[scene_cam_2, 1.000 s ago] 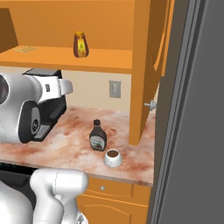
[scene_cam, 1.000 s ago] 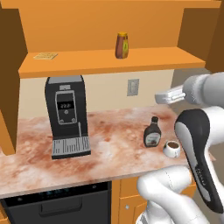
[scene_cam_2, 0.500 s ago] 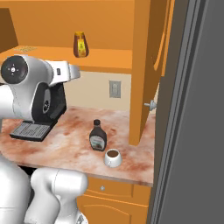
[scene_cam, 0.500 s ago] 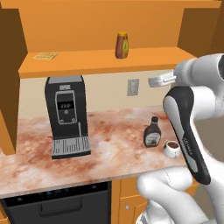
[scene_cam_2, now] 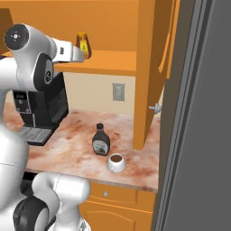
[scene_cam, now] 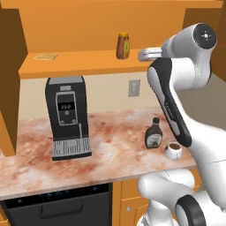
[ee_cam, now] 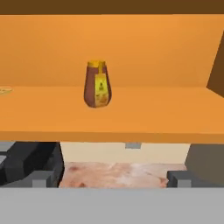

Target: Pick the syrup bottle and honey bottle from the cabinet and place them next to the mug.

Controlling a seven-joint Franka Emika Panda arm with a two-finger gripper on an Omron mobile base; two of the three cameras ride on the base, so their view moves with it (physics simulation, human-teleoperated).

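Hand view: the honey bottle stands upright on the orange shelf of the cabinet, straight ahead of the gripper, whose two dark fingertips sit far apart at the bottom with nothing between them. The gripper is wide open and empty, short of the shelf edge.

In the left base view, the white arm is raised to shelf height, its gripper level with the shelf and just right of the honey bottle, not touching it. Below, on the marbled counter, the dark syrup bottle stands upright just beside the white mug of brown liquid. A black coffee machine stands well to their left. A flat yellowish item lies at the shelf's left end.
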